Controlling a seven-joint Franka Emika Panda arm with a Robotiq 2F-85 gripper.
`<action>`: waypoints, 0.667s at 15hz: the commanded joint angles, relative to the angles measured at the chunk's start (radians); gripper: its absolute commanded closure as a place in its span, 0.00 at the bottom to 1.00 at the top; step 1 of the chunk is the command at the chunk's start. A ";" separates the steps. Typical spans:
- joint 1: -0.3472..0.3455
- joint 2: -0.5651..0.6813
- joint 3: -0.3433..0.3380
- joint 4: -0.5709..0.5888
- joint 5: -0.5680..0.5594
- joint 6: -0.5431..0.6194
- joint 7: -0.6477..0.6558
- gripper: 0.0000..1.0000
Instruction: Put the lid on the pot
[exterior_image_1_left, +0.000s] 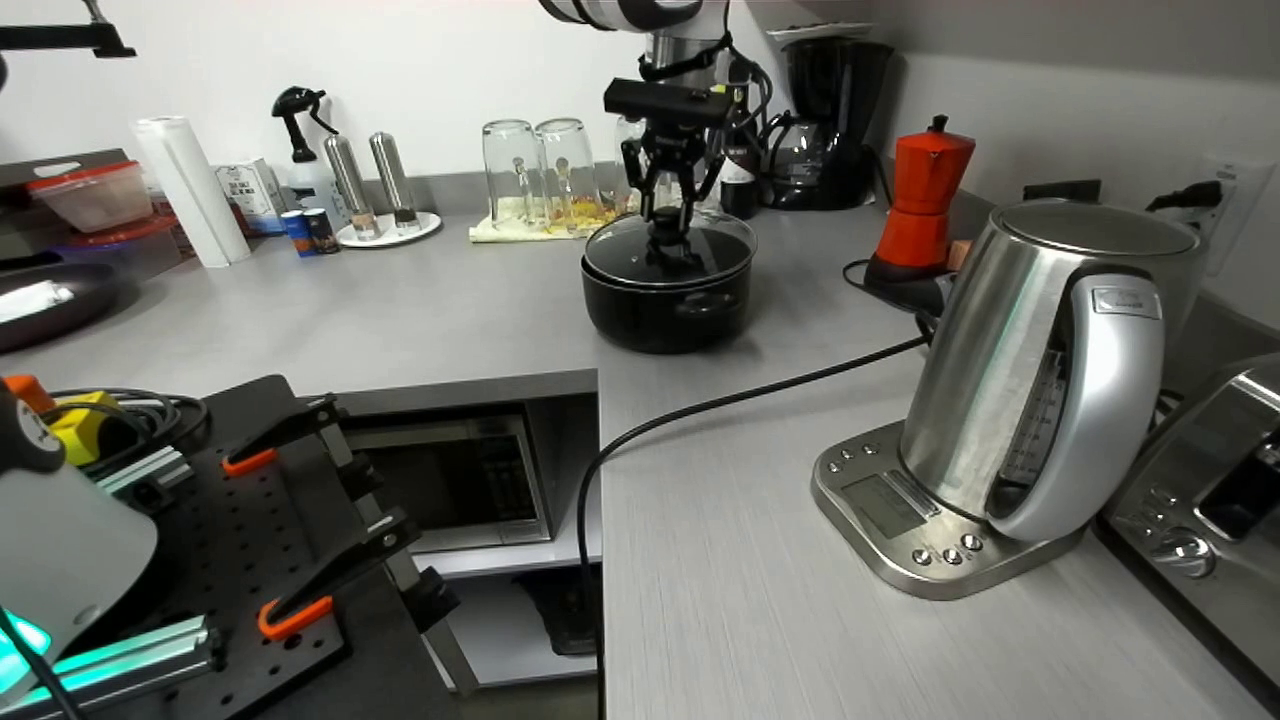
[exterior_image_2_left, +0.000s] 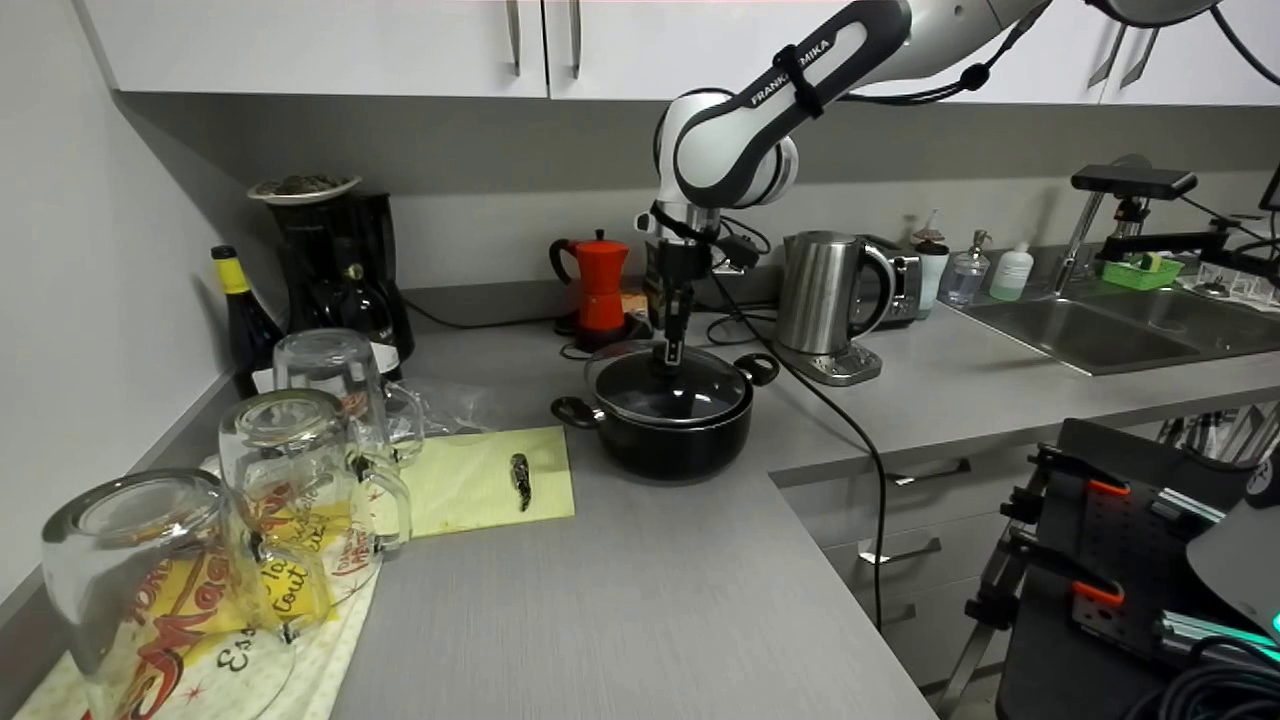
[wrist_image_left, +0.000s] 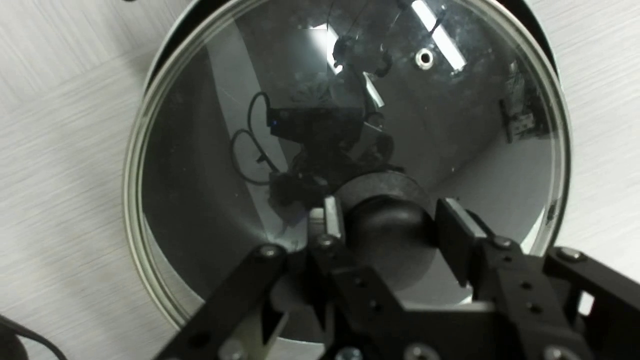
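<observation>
The black pot (exterior_image_1_left: 645, 318) stands on the counter; it also shows in an exterior view (exterior_image_2_left: 680, 450) with both side handles. The glass lid (exterior_image_1_left: 622, 250) lies over the pot's mouth, off centre; it also shows in an exterior view (exterior_image_2_left: 655, 402). In the wrist view the lid (wrist_image_left: 475, 120) leaves a dark strip of the pot (wrist_image_left: 534, 25) bare at the top. Whether the lid rests fully on the rim I cannot tell. My gripper (exterior_image_1_left: 668, 228) points down at the lid's centre. In the wrist view its fingers (wrist_image_left: 391, 220) are closed against both sides of the dark knob.
Upside-down glass mugs (exterior_image_2_left: 290, 470) and a yellow cloth (exterior_image_2_left: 470, 480) lie beside the pot. A red moka pot (exterior_image_1_left: 925, 190), a steel kettle (exterior_image_1_left: 1010, 370) and a coffee maker (exterior_image_1_left: 830, 120) stand around. A black cable (exterior_image_1_left: 760, 385) crosses the counter near the pot.
</observation>
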 joint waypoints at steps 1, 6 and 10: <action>-0.029 -0.070 0.015 -0.085 0.047 0.039 -0.041 0.76; -0.042 -0.103 0.018 -0.147 0.065 0.074 -0.055 0.76; -0.045 -0.120 0.019 -0.175 0.073 0.096 -0.061 0.76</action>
